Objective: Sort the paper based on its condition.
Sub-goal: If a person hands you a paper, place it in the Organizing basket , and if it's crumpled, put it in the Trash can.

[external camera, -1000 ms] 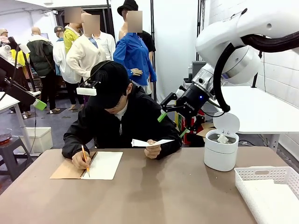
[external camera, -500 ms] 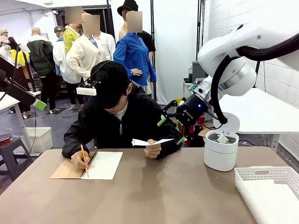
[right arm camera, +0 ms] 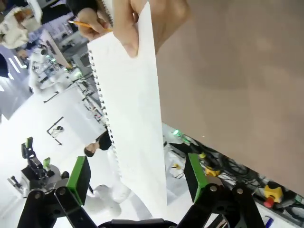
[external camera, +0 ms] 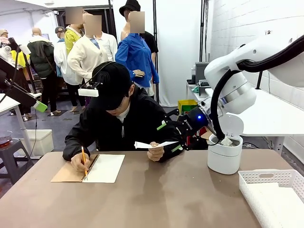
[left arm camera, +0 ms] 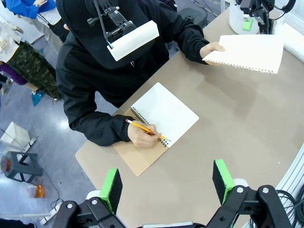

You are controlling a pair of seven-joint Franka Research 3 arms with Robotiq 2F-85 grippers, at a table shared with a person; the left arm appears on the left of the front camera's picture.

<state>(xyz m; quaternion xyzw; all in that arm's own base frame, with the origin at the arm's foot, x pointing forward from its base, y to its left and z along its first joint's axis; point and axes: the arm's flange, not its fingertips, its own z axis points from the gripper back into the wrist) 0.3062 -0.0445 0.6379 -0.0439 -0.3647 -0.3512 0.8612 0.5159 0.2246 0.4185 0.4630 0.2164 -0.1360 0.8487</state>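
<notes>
The person across the table holds out a flat white paper point(external camera: 152, 144) with a perforated edge in one hand point(external camera: 155, 152). My right gripper point(external camera: 169, 137) is open at the sheet's free end, one green pad above it and one below, neither touching. In the right wrist view the paper point(right arm camera: 133, 109) runs down between the open fingers of the right gripper point(right arm camera: 137, 178). My left gripper point(left arm camera: 167, 184) hangs open and empty high over the table, facing the notebook point(left arm camera: 159, 123). From there the paper point(left arm camera: 247, 52) shows at the upper right.
The person's other hand writes with a pencil point(external camera: 85, 161) in a spiral notebook point(external camera: 95, 168) at the left. A white round bin point(external camera: 224, 152) with its lid up stands at the right. A white lattice basket point(external camera: 275, 190) sits at the near right corner.
My right gripper has come down and to the left, close by the free end of the held-out paper. The person's hands have hardly moved.
</notes>
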